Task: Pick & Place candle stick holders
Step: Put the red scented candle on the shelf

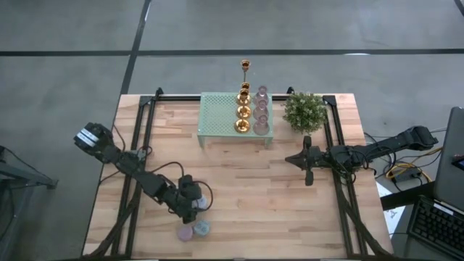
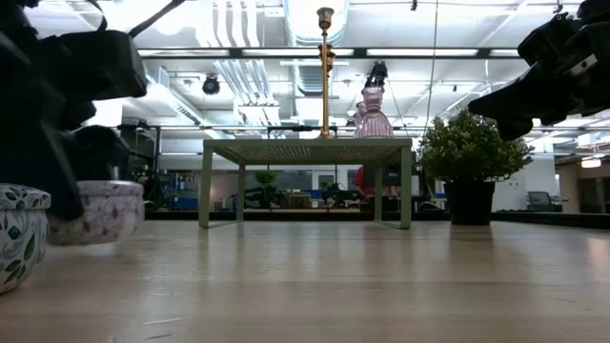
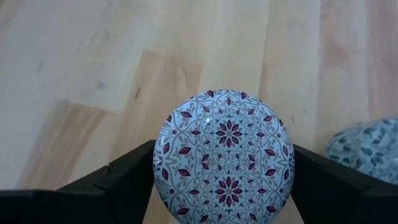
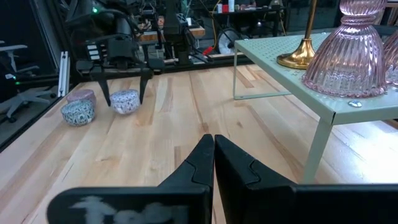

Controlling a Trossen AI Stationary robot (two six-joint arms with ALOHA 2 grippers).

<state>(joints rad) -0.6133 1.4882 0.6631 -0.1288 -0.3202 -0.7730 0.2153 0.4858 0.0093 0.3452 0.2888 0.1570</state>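
Observation:
A squat round candle stick holder (image 3: 224,155), white with dark red flowers, is near the table's front left, between the fingers of my left gripper (image 1: 194,206). The right wrist view shows the same holder (image 4: 125,101). Two more squat holders, a pinkish one (image 1: 186,232) and a blue-patterned one (image 1: 202,228), rest on the table just nearer the front edge. Gold holders (image 1: 243,109) and pink glass ones (image 1: 261,112) stand in rows on the mint-green stand (image 1: 217,119). My right gripper (image 4: 213,149) is shut on nothing and hovers at the right (image 1: 306,170). My left gripper has the patterned holder pinched between its two fingers, one on each side of the round wall (image 3: 157,163). The fingers (image 3: 124,183) come slanting down from the table's left. The holder is upright, and in the right wrist view its base seems to be just off the table.
A bushy green plant (image 1: 304,110) stands right of the stand at the far edge. A tall thin gold holder (image 2: 325,76) rises from the stand's far side. Bare wood lies between the stand and the front holders.

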